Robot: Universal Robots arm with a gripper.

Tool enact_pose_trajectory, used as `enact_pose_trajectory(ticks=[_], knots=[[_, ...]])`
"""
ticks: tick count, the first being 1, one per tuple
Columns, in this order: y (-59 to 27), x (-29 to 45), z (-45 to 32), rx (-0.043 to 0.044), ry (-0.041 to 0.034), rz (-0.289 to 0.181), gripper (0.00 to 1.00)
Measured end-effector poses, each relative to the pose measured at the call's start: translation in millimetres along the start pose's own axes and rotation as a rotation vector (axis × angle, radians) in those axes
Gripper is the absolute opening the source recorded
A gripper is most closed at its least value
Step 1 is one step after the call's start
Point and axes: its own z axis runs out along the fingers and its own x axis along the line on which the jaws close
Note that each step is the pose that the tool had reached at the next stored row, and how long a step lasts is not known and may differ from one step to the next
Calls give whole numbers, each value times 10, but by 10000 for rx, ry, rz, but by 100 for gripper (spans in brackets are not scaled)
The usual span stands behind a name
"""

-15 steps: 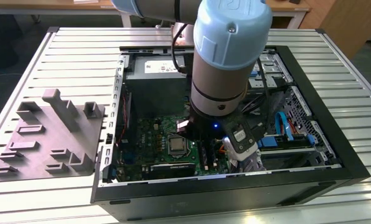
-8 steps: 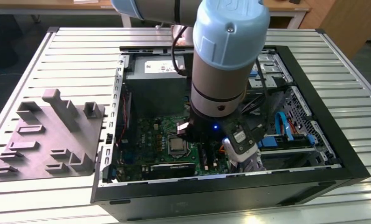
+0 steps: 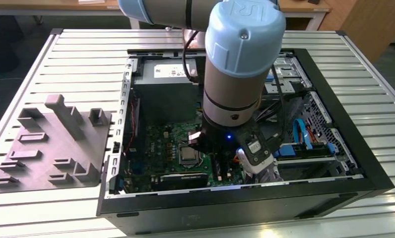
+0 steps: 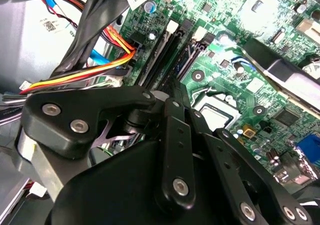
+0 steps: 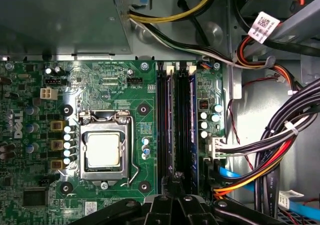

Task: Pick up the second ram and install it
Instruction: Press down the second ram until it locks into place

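Observation:
The second ram (image 5: 171, 125) stands seated lengthwise in one of the long black slots of the green motherboard (image 5: 115, 85), beside the CPU socket (image 5: 102, 150). Another stick (image 5: 194, 120) sits two slots over. My gripper (image 5: 176, 179) is low inside the open computer case (image 3: 356, 163), its fingers brought together, their tips right over one end of the second ram. In the second wrist view the black finger links meet at the gripper (image 4: 169, 97) just above the slots. The exterior view has the gripper (image 3: 219, 166) under the blue-capped arm, down at the board.
Bundles of black, red, yellow and blue cables (image 5: 270, 160) crowd the side of the slots away from the socket. A power supply (image 3: 164, 74) fills the case's far end. A grey fixture block (image 3: 52, 148) lies on the slatted table at the exterior view's left.

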Motion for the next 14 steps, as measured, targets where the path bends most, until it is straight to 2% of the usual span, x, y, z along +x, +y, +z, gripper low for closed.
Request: enact_pose_trajectory(ticks=[14], knots=[[-4,1,37,-3,0,-1,10]])
